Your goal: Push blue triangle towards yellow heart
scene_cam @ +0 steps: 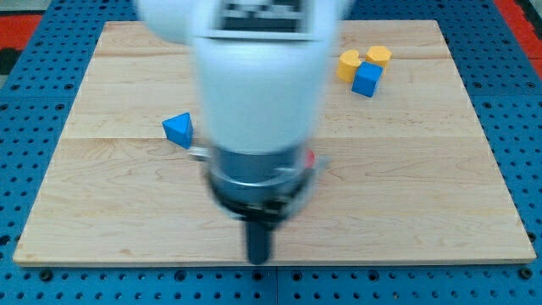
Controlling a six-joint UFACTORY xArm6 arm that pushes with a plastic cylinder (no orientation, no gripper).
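Note:
The blue triangle lies on the wooden board at the view's left of centre. Two yellow blocks stand at the view's top right: one to the left, one to the right. Which one is the heart I cannot tell. A blue cube touches both from below. My tip is near the board's bottom edge, well below and to the right of the blue triangle and apart from it. The arm's white body hides the middle of the board.
A small red thing peeks out at the right of the arm's body, mostly hidden. A blue pegboard surrounds the board on all sides.

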